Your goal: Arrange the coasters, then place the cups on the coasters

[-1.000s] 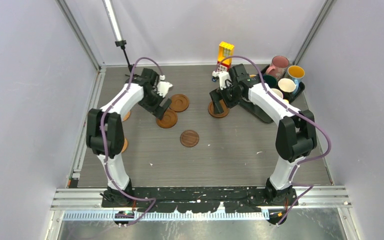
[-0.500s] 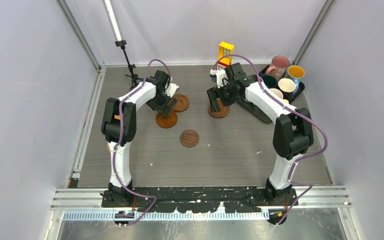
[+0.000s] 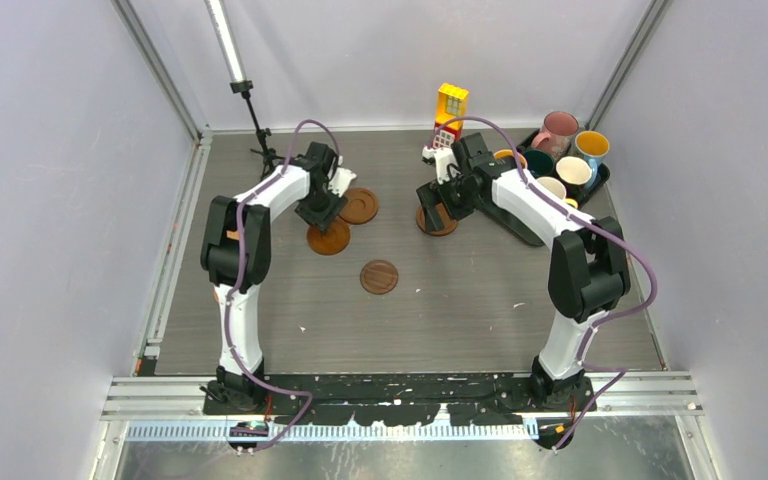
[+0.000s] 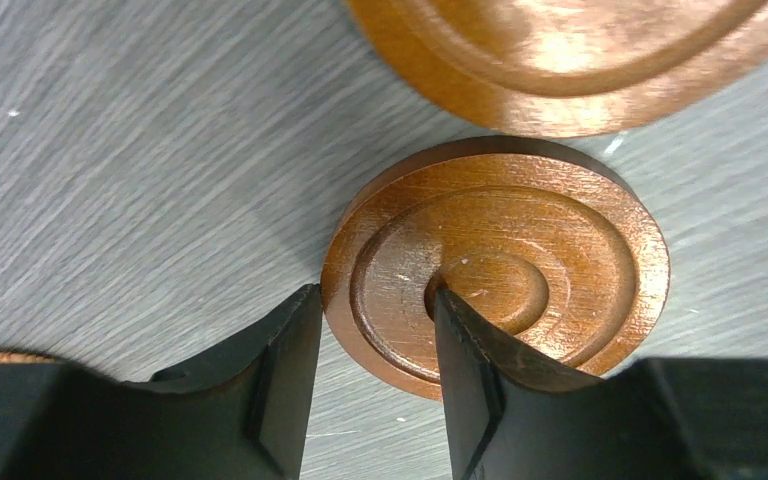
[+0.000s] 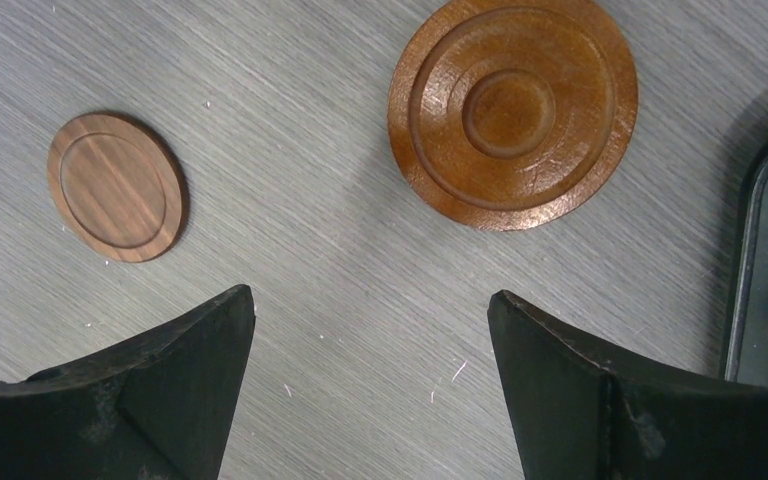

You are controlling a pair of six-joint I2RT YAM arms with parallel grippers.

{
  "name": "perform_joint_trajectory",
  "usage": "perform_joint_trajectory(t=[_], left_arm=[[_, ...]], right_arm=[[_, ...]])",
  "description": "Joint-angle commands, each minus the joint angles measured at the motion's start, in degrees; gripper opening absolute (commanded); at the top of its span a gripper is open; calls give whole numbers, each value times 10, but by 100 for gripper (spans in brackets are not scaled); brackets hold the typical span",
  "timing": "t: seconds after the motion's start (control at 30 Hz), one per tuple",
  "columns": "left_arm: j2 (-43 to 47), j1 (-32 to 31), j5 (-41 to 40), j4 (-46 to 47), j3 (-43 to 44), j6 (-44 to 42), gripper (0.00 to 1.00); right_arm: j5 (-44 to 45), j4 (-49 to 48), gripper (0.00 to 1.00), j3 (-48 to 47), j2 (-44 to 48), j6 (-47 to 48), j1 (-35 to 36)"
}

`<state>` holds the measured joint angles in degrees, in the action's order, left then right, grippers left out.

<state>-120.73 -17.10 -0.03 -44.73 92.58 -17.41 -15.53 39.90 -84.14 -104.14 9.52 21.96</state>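
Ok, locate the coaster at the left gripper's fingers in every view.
Top external: coaster left of centre, under the left gripper.
Left wrist: centre, rim between the fingers.
Right wrist: not in it.
Landmark: the second coaster just beyond it, in top and left wrist.

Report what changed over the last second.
The left arm swung its elbow in toward the middle, and the left gripper narrowed its jaws onto the near rim of the ringed coaster: one finger outside the edge, one on top. The right gripper barely shifted and stayed wide open. The other coasters and the mugs stayed put.
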Motion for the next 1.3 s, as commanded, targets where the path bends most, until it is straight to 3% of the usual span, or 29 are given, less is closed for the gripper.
perform_joint_trajectory(t=[0.0,0.3,0.53,0.73,0.9,1.1,1.27], left_arm=[[-21,27,-43,2,27,-11,46],[-43,33,-39,-19,78,-5,46],[20,24,20,-39,98,9,65],[84,-22,80,-40,57,3,71],[124,-91,111,-21,-34,-1,73],[149,-176,105,17,-121,14,77],[139,-211,75,42,-135,32,77]], right_arm=[[5,-12,91,7,40,7,2],[9,-12,91,14,50,8,2],[10,-7,91,16,63,6,-1],[7,-5,91,22,69,5,-12],[7,-5,91,22,72,-2,-24],[2,-1,91,25,77,-16,-48],[-2,11,91,31,84,-17,-65]])
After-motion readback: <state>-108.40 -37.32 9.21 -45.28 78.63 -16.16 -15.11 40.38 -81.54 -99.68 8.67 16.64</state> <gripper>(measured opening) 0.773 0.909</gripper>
